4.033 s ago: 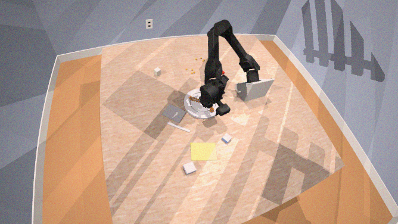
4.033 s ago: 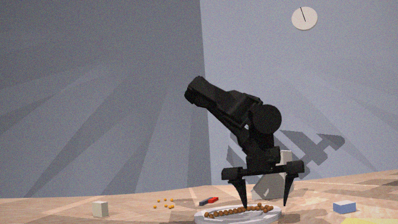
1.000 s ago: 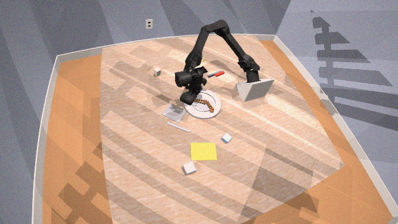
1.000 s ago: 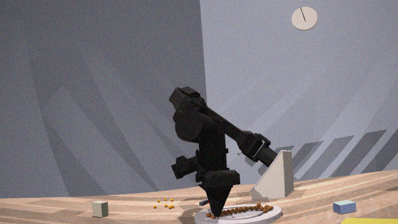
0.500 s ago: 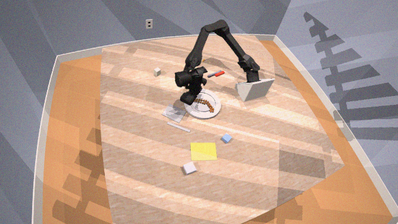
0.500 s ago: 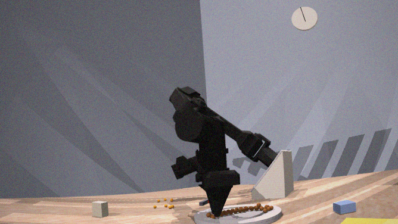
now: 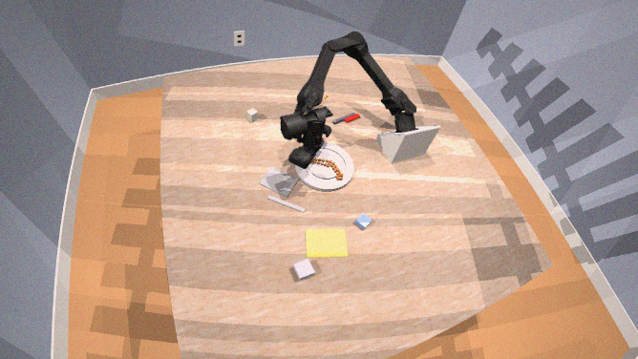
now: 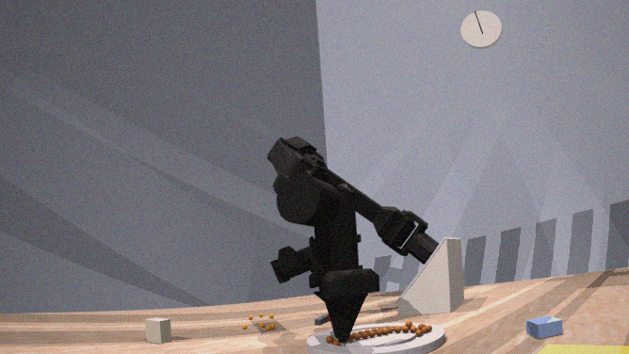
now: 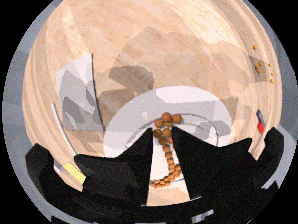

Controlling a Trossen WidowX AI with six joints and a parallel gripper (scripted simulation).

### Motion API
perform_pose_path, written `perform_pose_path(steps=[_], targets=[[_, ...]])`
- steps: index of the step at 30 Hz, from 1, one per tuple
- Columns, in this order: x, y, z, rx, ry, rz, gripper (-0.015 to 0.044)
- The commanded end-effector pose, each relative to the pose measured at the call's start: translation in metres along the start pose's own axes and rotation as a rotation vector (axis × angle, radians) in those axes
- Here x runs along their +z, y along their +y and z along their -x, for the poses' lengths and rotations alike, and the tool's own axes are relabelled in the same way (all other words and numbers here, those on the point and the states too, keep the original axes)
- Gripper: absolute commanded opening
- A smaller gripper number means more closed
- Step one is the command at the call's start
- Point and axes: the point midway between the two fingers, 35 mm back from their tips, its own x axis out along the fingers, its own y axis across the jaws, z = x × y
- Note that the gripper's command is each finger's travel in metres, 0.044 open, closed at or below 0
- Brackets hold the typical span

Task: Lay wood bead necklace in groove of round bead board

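Note:
The wood bead necklace (image 7: 330,166) (image 8: 386,330) (image 9: 168,159) is a string of orange-brown beads lying across the round grey bead board (image 7: 329,185) (image 8: 426,340) (image 9: 127,125). My gripper (image 7: 306,161) (image 8: 342,337) (image 9: 161,131) points straight down at the left end of the board and is shut on the necklace's left end, low on the board. In the wrist view the string runs from between the fingers toward the camera, with a small clump of beads just past the fingertips. The rest of the necklace rests on the board toward its right side.
A grey sheet (image 7: 279,181) and a thin grey bar (image 7: 286,203) lie left of the board. A white wedge (image 7: 408,143) (image 8: 435,282) holds the arm's base. A red-grey marker (image 7: 348,117), pale cube (image 7: 251,115) (image 8: 157,329), blue block (image 7: 363,221), yellow pad (image 7: 326,242), white block (image 7: 304,268) and loose beads (image 8: 261,322) lie around.

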Motion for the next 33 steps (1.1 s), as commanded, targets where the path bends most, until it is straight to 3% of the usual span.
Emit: perform_pose_path(steps=[1, 7, 24, 33], targets=[[0.0002, 0.0002, -0.0002, 0.001, 0.0, -0.002, 0.0], [0.0002, 0.0002, -0.0002, 0.001, 0.0, -0.002, 0.0], [0.0, 0.0, 0.006, -0.005, 0.0, 0.006, 0.044], [0.0, 0.0, 0.006, -0.005, 0.0, 0.006, 0.044]])
